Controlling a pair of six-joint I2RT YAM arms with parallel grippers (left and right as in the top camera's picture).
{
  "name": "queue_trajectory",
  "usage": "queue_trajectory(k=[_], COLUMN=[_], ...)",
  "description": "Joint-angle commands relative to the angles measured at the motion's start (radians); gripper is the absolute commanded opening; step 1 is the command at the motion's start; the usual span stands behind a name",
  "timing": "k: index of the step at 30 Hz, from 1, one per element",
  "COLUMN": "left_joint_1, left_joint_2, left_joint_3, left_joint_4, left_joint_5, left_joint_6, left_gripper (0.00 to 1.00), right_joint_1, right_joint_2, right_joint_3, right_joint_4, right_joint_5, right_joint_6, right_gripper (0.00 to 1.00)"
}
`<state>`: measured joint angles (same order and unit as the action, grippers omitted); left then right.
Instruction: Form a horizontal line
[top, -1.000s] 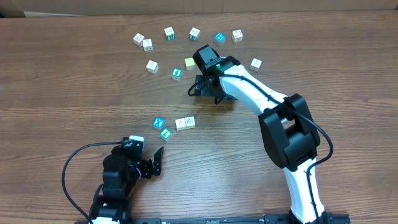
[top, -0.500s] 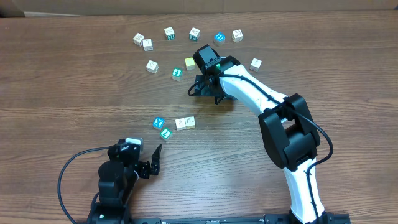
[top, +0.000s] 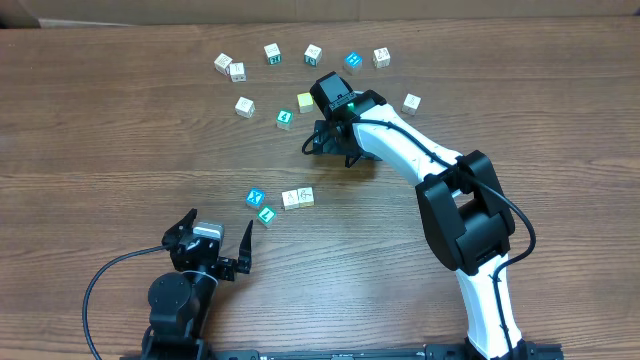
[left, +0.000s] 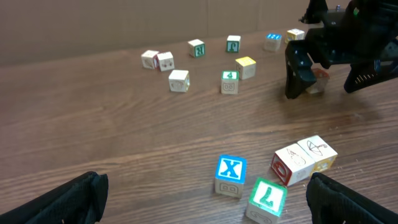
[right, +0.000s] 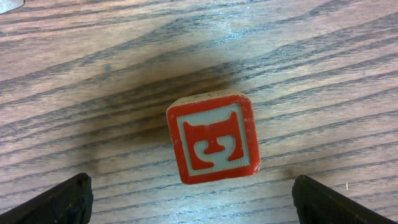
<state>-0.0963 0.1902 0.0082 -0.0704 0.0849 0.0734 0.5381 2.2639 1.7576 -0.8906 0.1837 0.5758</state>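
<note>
Wood grain everywhere on this table (top: 100, 150), and the four cubes for the line are found near its middle, nearer the robot's side than the far edge. The blue cube (top: 254, 197) with its white X is sat on the left. A small gap is left, then the first cream cube (top: 291, 199) and the second cream cube (top: 305, 196) are pressed together side by side. So three are roughly in a row. The green cube (top: 266, 214) is tucked out of line, at the blue one's near right corner.

The left gripper (top: 218, 224) is spread wide with nothing in it, just short of the group on the near side. Plenty of bare wood is left open to the left of the group and beyond it.

The right gripper (top: 328, 140) is parked farther back, jaws apart over a red cube (right: 213, 138), which isn't touched by either finger. A yellow-green cube (top: 305, 101) is sat just beyond it.
</note>
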Motion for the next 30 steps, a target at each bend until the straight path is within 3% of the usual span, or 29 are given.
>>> queue_trajectory(k=[1, 9, 30], left_joint_1=[0.011, 0.054, 0.056], left_joint_2=[-0.04, -0.188, -0.187], left_joint_3=[-0.004, -0.004, -0.004], left_joint_4=[-0.006, -0.007, -0.005], left_joint_5=[-0.014, -0.032, -0.14], left_joint_6=[0.04, 0.039, -0.103], left_gripper=[0.99, 0.99, 1.0], right_joint_1=[-0.003, -0.003, -0.003], right_joint_2=[0.004, 0.004, 0.004], right_joint_3=[-0.005, -0.005, -0.005], right_joint_4=[0.004, 0.004, 0.004], right_joint_5=[0.01, 0.01, 0.01], right_joint_6=[0.0, 0.0, 0.0], right_gripper=[1.0, 1.0, 1.0])
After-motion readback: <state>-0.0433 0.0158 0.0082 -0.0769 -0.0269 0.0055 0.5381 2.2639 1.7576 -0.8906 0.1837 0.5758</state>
